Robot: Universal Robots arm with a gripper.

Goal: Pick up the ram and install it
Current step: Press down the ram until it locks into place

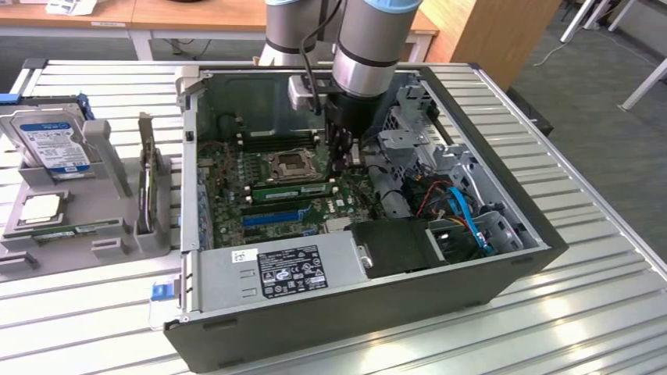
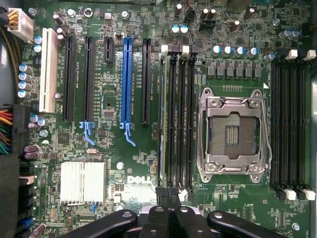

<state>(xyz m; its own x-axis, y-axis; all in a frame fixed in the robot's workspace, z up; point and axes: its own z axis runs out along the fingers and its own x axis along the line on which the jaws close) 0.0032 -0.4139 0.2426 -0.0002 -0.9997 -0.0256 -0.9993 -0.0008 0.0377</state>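
The ram (image 1: 295, 190), a long green stick, stands on edge in a black memory slot just beside the open processor socket (image 1: 289, 166) inside the computer case. In the wrist view the ram (image 2: 162, 124) is seen edge-on as a thin line in the slot farthest from the socket (image 2: 233, 131). My gripper (image 1: 344, 160) hangs inside the case, just above the ram's end at the exterior view's right. Its black fingertips (image 2: 161, 192) sit close together over the slot ends, and I see nothing between them.
The blue expansion slot (image 2: 127, 79) and several black slots lie beyond the memory bank. Drive cage and cables (image 1: 448, 195) crowd the case at the exterior view's right. A grey rack (image 1: 115, 234) outside holds a hard drive (image 1: 47, 144), a square silver chip (image 1: 42, 207) and another green stick (image 1: 78, 230).
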